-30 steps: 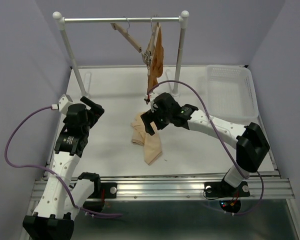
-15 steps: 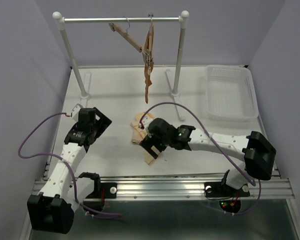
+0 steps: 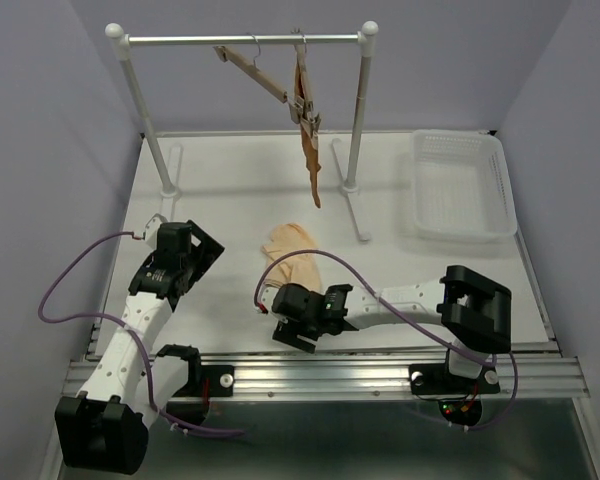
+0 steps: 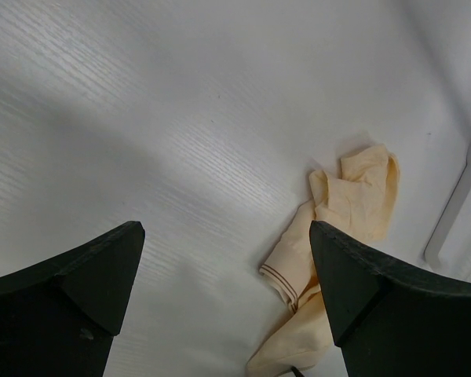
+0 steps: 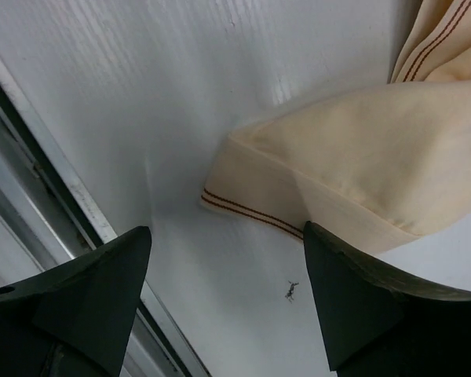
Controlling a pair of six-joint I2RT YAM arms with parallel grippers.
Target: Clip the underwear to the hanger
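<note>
White tabletop (image 3: pixel 220 190) holds the underwear (image 3: pixel 292 243), crumpled near the middle, not clipped. Right tool (image 5: pixel 226 232) hangs over its striped hem, spread apart, gripping nothing. Left tool (image 4: pixel 226 228) is wide apart too. Up on the rail (image 3: pixel 200 40), a hanger (image 3: pixel 255 75) holds brown clothing. Lifting and clipping are left. Its little clips are too small to see.

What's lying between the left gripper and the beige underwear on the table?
Nothing: only bare white table separates the open left gripper from the underwear. The left wrist view shows it best, and the top view agrees.
</note>
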